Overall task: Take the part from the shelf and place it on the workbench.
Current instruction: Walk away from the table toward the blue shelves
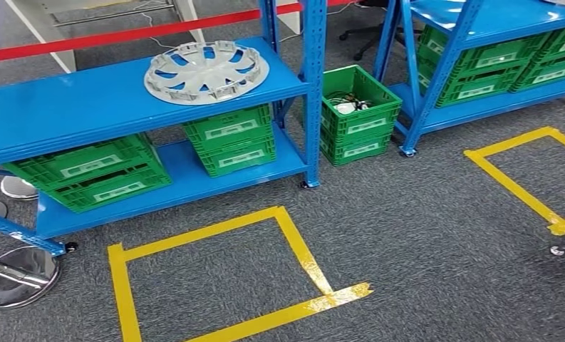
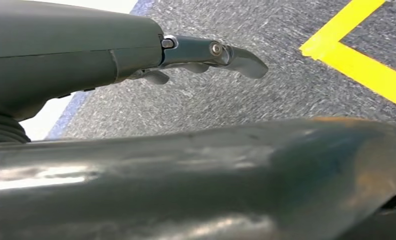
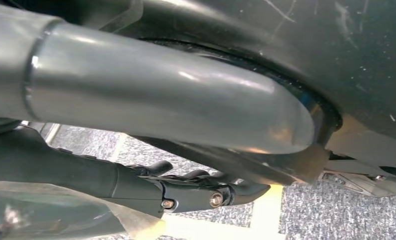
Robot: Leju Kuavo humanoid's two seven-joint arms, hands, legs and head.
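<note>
- Grey wheel-cover part (image 1: 206, 71) lies flat on the blue shelf's (image 1: 73, 107) top level
- Green crates (image 1: 231, 139) carry white labels; writing unreadable
- left hand (image 2: 205, 56) and right hand (image 3: 200, 192): fingers extended, holding nothing

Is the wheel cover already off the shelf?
No. The wheel cover lies flat on the blue shelf's top level, with no hand touching it.
</note>
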